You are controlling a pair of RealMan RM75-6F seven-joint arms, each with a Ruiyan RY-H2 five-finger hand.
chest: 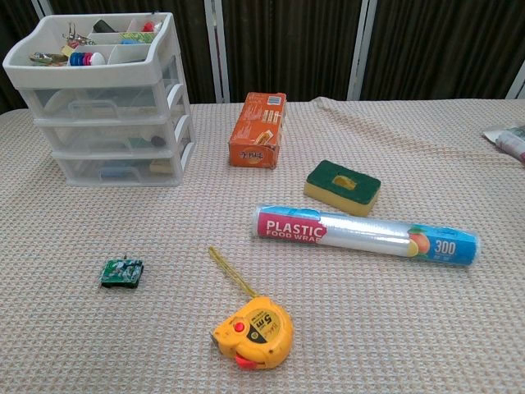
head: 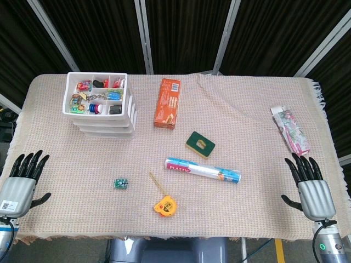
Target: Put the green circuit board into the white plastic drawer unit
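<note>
The left hand (head: 22, 183) hovers palm-down at the surface's (head: 247, 109) near left edge, fingers spread wide and holding nothing. Behind it, at the far left, stands the white plastic drawer unit (chest: 107, 98), its top tray filled with small colourful bits; the drawers look closed, though the clear fronts make that hard to judge. The green circuit board (chest: 121, 272) lies flat in front of the unit, well apart from it. Next come a yellow tape measure (chest: 254, 332), an orange box (chest: 258, 130), a green-topped sponge (chest: 343, 186) and a roll of plastic wrap (chest: 365, 234). A printed packet (head: 290, 130) lies far right. The right hand (head: 312, 189) hovers open-fingered too, holding nothing.
</note>
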